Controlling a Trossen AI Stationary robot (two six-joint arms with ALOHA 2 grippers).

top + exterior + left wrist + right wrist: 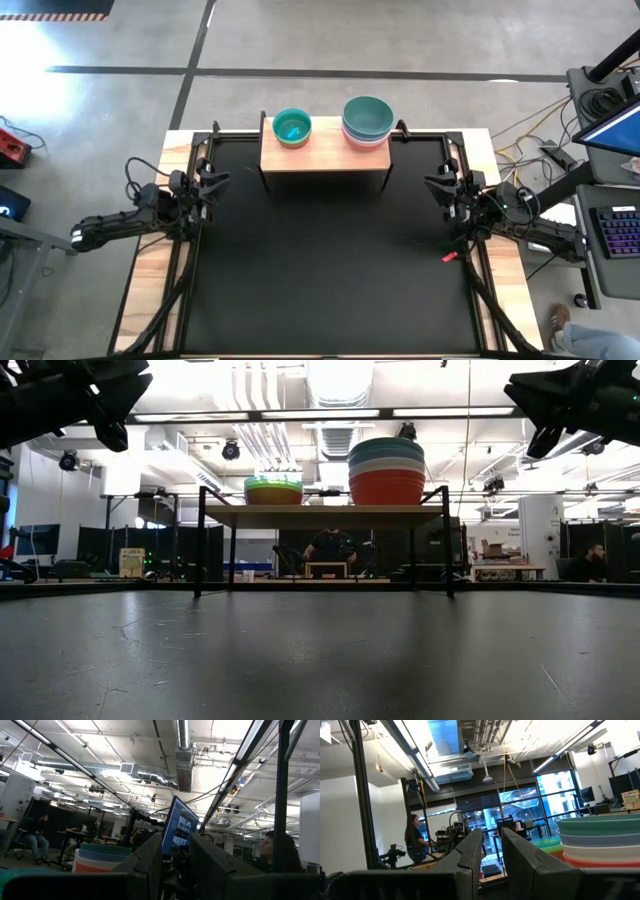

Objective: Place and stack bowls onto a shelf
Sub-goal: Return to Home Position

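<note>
The shelf (pixel 325 160), a pale wood top on black legs, stands at the table's far edge. Two stacks of bowls rest on it. The left stack (pixel 292 128) has a teal-blue bowl on top and green and yellow-green ones below (pixel 273 491). The right stack (pixel 367 121) runs teal, lavender-blue, white and red at the bottom (pixel 386 472). My left gripper (pixel 216 180) hovers at the table's left edge and my right gripper (pixel 436 186) at the right edge. Both are raised, empty, and have a narrow gap between the fingers (pixel 176 865) (pixel 491 862).
A small red thing (pixel 449 256) lies at the table's right edge. Black frame rails run along both sides of the black tabletop (pixel 330 270). A person sits behind the shelf (pixel 330 547), and another shows in the left wrist view (pixel 280 852). A desk with keyboard (pixel 620 232) stands at right.
</note>
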